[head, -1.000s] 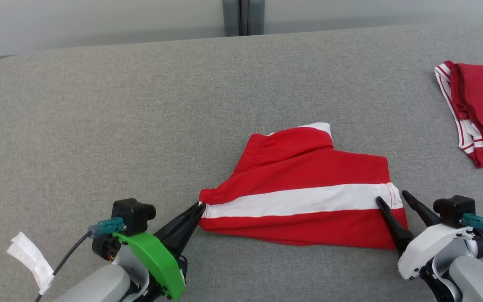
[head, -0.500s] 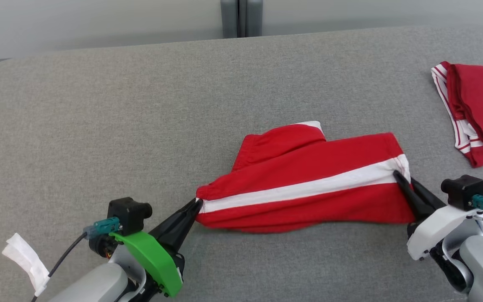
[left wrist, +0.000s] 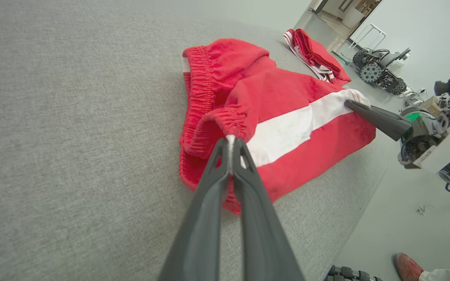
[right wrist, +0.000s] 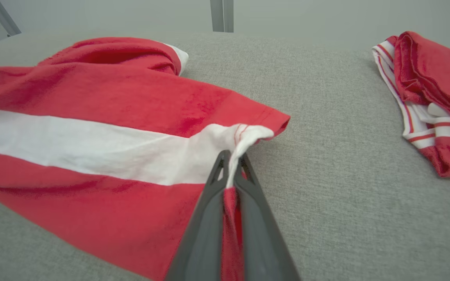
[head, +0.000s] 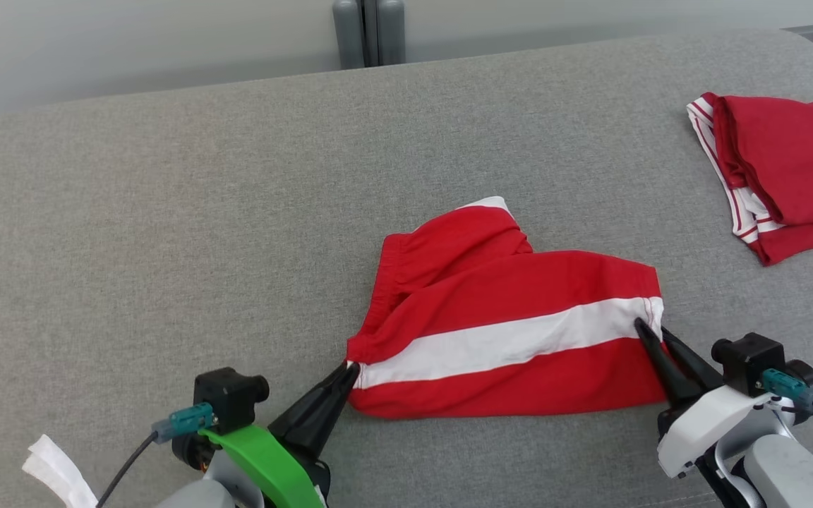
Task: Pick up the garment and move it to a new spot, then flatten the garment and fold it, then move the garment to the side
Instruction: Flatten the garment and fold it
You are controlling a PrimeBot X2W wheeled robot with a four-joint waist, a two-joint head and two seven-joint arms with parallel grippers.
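Shorts (head: pixel 505 317) lie centre of counter (head: pixel 166 212), toward 5 o'clock. Left pincer (head: pixel 351 368) clenched on waistband (left wrist: pixel 225 117) corner at 8 o'clock; right pincer (head: pixel 646 328) clenched on white-stripe hem (right wrist: pixel 244 134) at 3 o'clock. Cloth soft, light, limp: likely sags, bunches; hold opposite corners, keep taut.

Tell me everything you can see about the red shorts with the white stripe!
The red cloth shorts with a broad white stripe look soft, like cotton knit. They lie stretched sideways on the grey fabric-covered table, mostly flat, with a rumpled fold bunched at the far side. One end has a gathered elastic waistband; the other has a stitched leg hem. The left gripper is shut on the waistband end and the right gripper on the hem end, both pinching at the white stripe.
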